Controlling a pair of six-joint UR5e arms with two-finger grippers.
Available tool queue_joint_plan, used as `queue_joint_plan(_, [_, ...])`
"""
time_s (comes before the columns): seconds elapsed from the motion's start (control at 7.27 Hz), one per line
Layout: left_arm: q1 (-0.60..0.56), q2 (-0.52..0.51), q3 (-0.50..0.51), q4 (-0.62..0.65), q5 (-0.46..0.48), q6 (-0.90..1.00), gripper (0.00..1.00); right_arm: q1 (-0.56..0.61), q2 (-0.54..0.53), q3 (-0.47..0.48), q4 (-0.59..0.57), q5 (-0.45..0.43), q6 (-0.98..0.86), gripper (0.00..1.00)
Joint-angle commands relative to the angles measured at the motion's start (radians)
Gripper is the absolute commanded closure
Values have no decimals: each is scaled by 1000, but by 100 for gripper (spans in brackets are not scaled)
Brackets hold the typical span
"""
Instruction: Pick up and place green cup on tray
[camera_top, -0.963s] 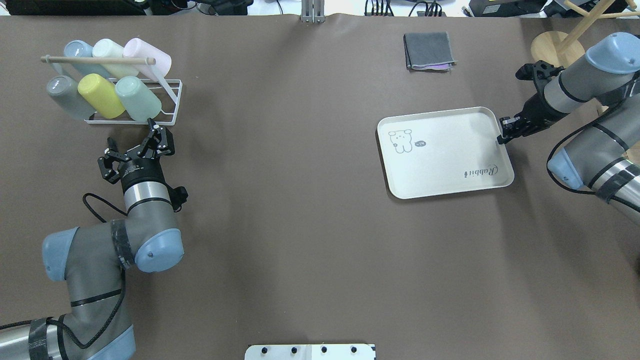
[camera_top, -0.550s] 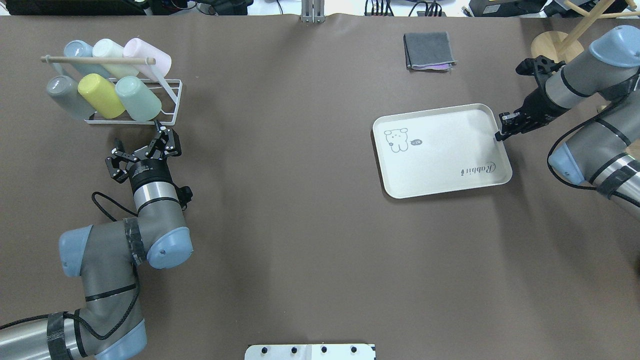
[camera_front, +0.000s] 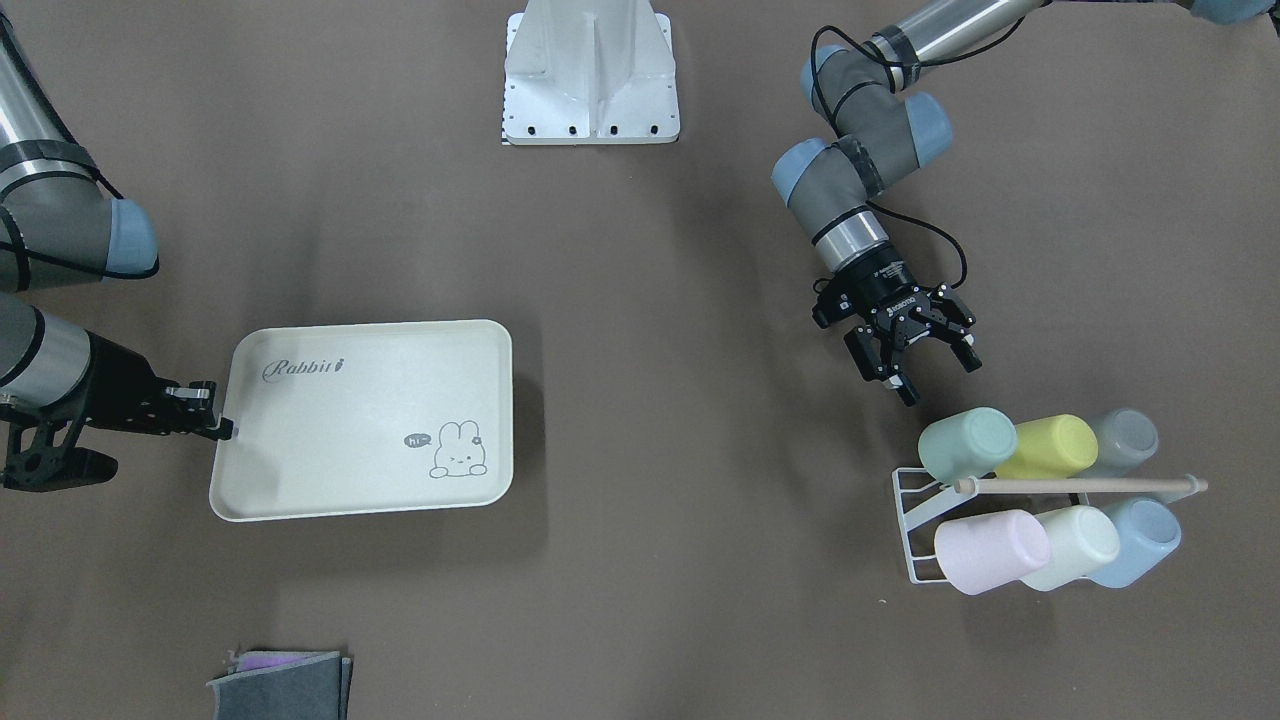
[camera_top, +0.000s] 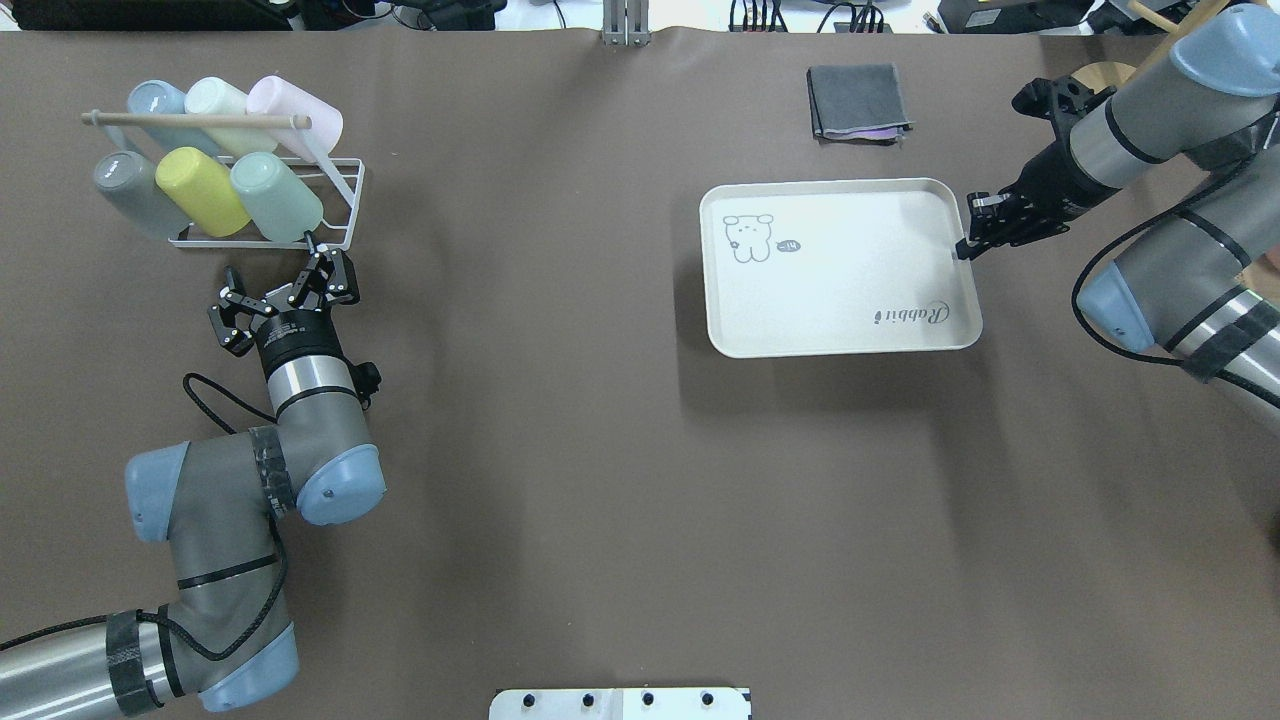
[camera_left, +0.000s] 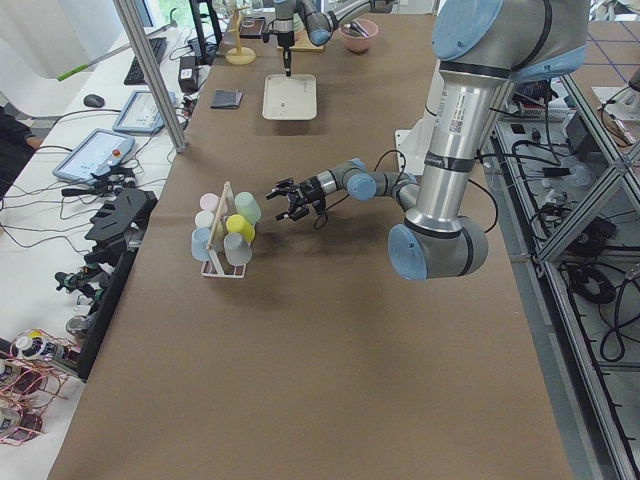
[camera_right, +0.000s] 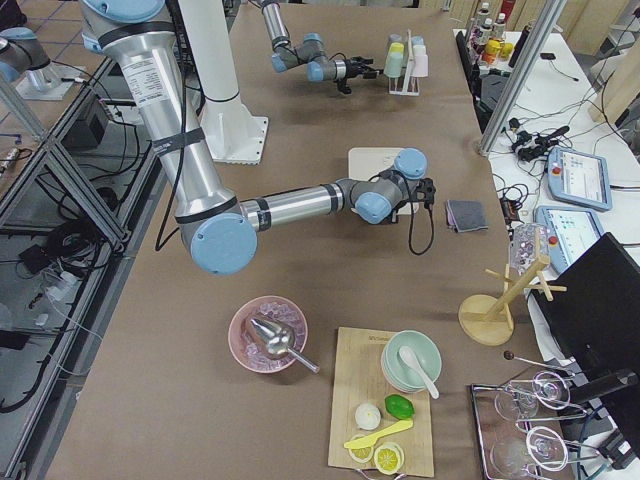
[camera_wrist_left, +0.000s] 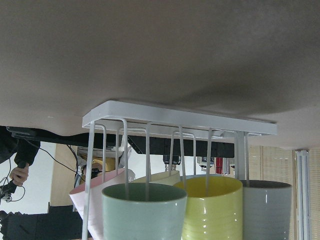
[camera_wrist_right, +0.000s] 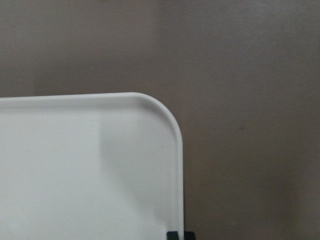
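The green cup (camera_top: 275, 195) hangs upside down in the lower row of a white wire rack (camera_top: 340, 205), at the end nearest my left gripper. It also shows in the front view (camera_front: 967, 443) and the left wrist view (camera_wrist_left: 145, 212). My left gripper (camera_top: 282, 283) is open and empty, just short of the rack, pointing at it (camera_front: 933, 370). The cream tray (camera_top: 840, 270) with "Rabbit" script hangs a little above the table, with its shadow below. My right gripper (camera_top: 968, 243) is shut on the tray's right rim (camera_wrist_right: 150, 102).
The rack also holds a yellow-green cup (camera_top: 203, 190), a grey cup (camera_top: 128, 188), and pale blue, cream and pink cups behind a wooden bar (camera_top: 195, 120). A folded grey cloth (camera_top: 858, 102) lies beyond the tray. A wooden stand (camera_top: 1100, 85) is at the far right.
My right gripper has carried the tray to the left and farther from me, turning it square to the table. My left gripper has shifted slightly and stays open before the rack.
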Motion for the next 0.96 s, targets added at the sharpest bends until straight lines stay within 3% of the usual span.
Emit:
queue_joint_plan(0.0, [-20,-33,59,-25,3,0,2,-101,27,110,-4,-60,255,100])
queue_joint_plan(0.28, [-42,-59,136,-84,3,2,2,-267,34,240,-76,-232,447,100])
queue_joint_plan(0.41, [-43,-77,159,-84,21,9,2,-346,41,288,-145,-324,453,100])
queue_joint_plan(0.55, [-48,-87,169,-86,47,38,2,-412,102,272,-208,-398,441,100])
queue_joint_plan(0.83, [-59,-94,175,-84,53,41,2,-417,136,229,-236,-431,225,100])
